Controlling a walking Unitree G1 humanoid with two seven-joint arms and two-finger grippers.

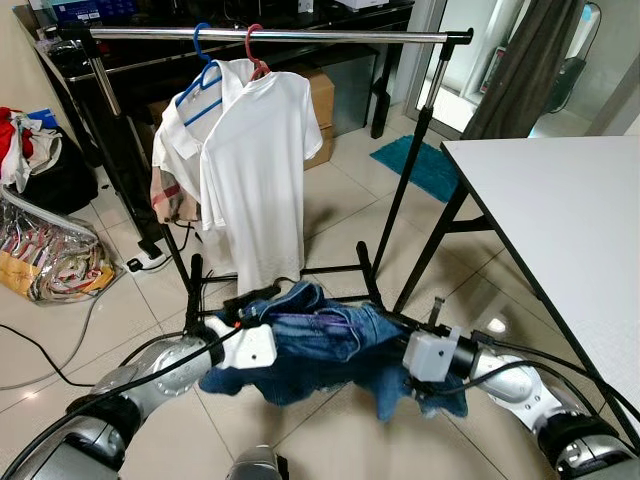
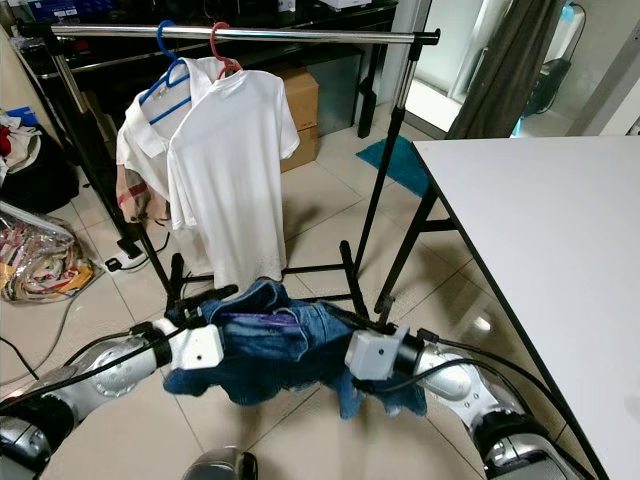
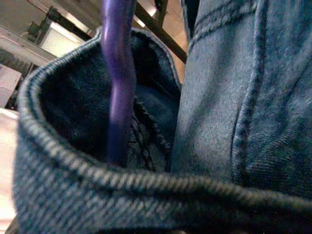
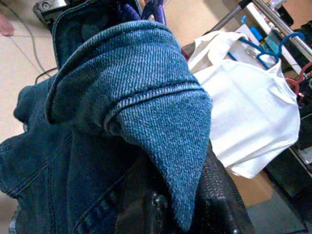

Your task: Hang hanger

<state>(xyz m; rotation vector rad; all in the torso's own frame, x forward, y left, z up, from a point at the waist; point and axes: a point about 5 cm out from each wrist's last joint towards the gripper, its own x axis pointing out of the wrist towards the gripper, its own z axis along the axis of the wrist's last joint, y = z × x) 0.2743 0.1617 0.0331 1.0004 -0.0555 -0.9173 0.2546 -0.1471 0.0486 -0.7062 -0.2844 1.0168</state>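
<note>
Purple hanger [image 3: 118, 83] inside denim collar [image 3: 63, 141]

Two silver metallic arms with rounded jointed segments, each ending in a boxy white wrist housing. Black cables loop along both arms. A black textured finger [image 4: 222, 195] shows close up.

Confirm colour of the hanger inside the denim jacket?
Purple hanger, clearest in the left wrist view.

A lived-in room of a home, used for laundry and storage. A clothes rack [image 1: 270, 35] holding white shirts [image 1: 255, 170] stands on the tiled floor [image 1: 340, 200], with a white table [image 1: 570, 220] at right. Piled clothes and bags [image 1: 45, 250] lie far left, cardboard boxes [image 1: 320, 100] behind.
</note>
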